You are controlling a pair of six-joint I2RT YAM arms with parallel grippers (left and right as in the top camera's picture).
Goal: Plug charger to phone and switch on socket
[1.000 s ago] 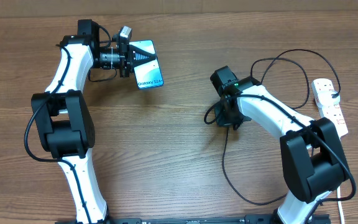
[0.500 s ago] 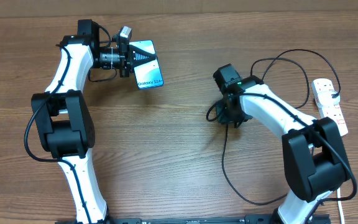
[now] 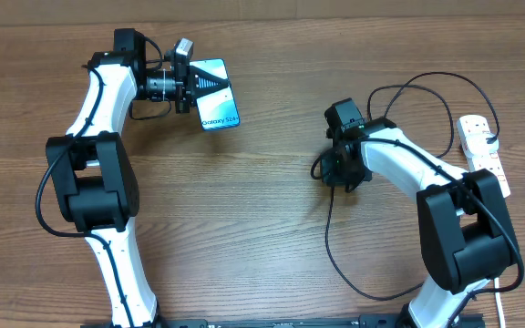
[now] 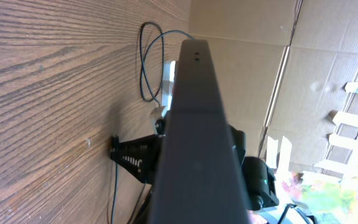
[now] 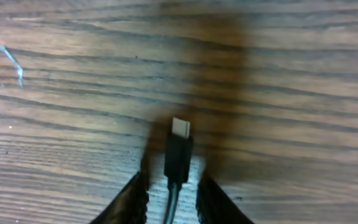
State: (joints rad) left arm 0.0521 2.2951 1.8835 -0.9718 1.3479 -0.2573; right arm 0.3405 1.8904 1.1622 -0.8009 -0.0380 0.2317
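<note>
Clamping the phone (image 3: 219, 114) by its edge, the left claw (image 3: 206, 83) was shut tight on it, well apart from the socket (image 3: 483, 150), which lay at the opposite end of the desk (image 3: 244, 228). The turquoise screen faced the overhead camera. In the left wrist view the phone's dark edge ran up the middle of the frame. The phone did not touch the desk. The right claw (image 3: 343, 173) hung low between phone and socket, nearer the socket, its fingers (image 5: 132, 200) partly apart. They straddled the charger (image 5: 179, 146) just behind its small plug tip, which lay flat on the wood. A sliver of desk showed on either side, so neither finger touched it. The black cable ran on in loops, one curling toward the socket.
</note>
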